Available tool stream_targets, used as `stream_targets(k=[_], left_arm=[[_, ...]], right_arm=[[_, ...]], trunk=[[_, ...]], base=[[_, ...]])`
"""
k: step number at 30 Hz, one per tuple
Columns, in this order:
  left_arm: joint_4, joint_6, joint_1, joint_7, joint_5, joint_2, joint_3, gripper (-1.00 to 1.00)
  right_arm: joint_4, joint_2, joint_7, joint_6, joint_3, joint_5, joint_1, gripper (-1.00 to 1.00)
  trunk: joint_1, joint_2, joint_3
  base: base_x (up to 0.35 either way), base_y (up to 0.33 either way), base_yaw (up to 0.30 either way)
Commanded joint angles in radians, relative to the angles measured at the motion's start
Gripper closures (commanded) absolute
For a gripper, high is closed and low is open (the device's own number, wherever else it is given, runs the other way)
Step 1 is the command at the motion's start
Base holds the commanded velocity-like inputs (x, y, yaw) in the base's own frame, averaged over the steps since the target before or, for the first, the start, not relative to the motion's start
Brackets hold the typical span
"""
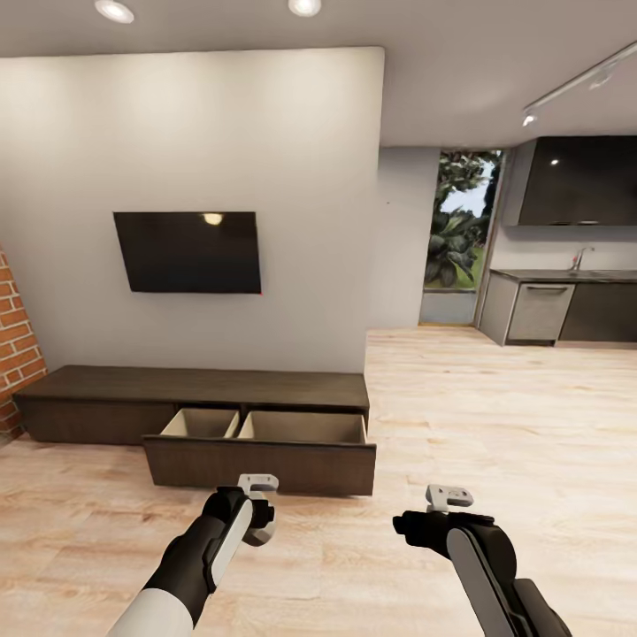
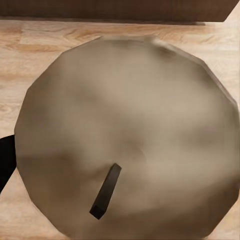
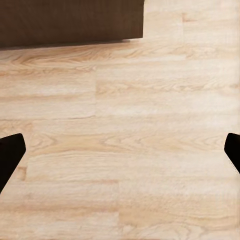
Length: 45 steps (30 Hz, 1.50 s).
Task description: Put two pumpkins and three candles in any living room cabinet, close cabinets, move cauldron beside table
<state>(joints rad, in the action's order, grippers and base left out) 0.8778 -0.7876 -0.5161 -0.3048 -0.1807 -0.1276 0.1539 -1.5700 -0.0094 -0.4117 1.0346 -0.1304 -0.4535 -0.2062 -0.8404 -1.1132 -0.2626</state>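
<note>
Dark brown wood unit is the cabinet (image 1: 195, 387), sitting low in the middle-left of the head view under the TV (image 1: 188, 251). Its drawer (image 1: 265, 464) is already pulled out toward the robot, with two pale compartments showing, both looking empty from here. The left claw (image 1: 258, 518) hangs low in the frame just in front of the drawer's front panel. In the left wrist view a big round tan-grey thing with a dark wick (image 2: 106, 191) sits right up against the lens, which I read as a candle (image 2: 125, 125) seen from the top. One black finger (image 2: 5, 160) is pressed against its edge, so I'd say the claw is closed around it, carried upright and close, ready to lift over the drawer front and drop in. The right claw (image 3: 120, 155) is spread wide with nothing in it, just floor (image 3: 130, 100) planks between the fingers and a corner of the cabinet further off, probably kept free for pushing the drawer closed later. Next move looks like raising the candle above the front panel.
</note>
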Motion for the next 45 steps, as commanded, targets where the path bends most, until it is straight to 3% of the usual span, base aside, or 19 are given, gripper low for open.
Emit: stream_targets(k=[1, 13, 23, 34, 36, 41, 43, 45], left_arm=[[0.001, -0.004, -0.001, -0.008, -0.003, 0.0, 0.003, 1.0], [0.001, -0.004, -0.001, -0.008, -0.003, 0.0, 0.003, 1.0], [0.001, -0.004, -0.001, -0.008, -0.003, 0.0, 0.003, 1.0], [0.001, -0.004, -0.001, -0.008, -0.003, 0.001, 0.003, 1.0], [0.002, -0.005, -0.001, -0.008, -0.003, 0.004, 0.003, 1.0], [0.002, -0.017, -0.004, -0.002, -0.003, 0.01, 0.003, 1.0], [0.002, -0.057, -0.009, -0.001, -0.003, 0.008, 0.003, 1.0], [0.005, -0.114, -0.028, 0.0, -0.004, 0.007, 0.003, 1.0]], right_arm=[[-0.001, -0.001, -0.01, 0.002, -0.001, -0.009, -0.001, -1.0], [-0.004, 0.0, -0.011, 0.004, -0.001, -0.02, -0.001, -1.0], [-0.003, 0.0, -0.01, 0.004, 0.0, -0.02, -0.001, -1.0], [-0.003, -0.001, -0.012, 0.004, 0.002, -0.014, -0.001, -1.0], [-0.003, -0.01, -0.013, 0.005, 0.03, -0.012, -0.001, -1.0], [-0.004, -0.056, -0.012, 0.005, 0.206, -0.014, -0.001, -1.0], [-0.009, -0.064, -0.012, 0.005, 0.26, -0.012, 0.0, -1.0], [-0.012, -0.073, -0.011, 0.003, 0.287, -0.013, 0.0, -1.0]], trunk=[[-0.001, -0.001, -0.001], [-0.001, -0.001, -0.001], [-0.001, -0.001, -0.001], [-0.001, -0.001, -0.001], [-0.001, -0.001, -0.001], [-0.001, -0.001, -0.001], [-0.001, -0.001, -0.001], [-0.001, -0.001, -0.001]], base=[[0.328, -0.069, -0.003], [0.329, -0.085, -0.007], [0.329, -0.083, -0.184], [0.31, 0.151, -0.007], [0.296, 0.197, 0.0], [0.297, 0.184, 0.0], [0.3, 0.172, 0.0], [0.301, 0.17, 0.0]])
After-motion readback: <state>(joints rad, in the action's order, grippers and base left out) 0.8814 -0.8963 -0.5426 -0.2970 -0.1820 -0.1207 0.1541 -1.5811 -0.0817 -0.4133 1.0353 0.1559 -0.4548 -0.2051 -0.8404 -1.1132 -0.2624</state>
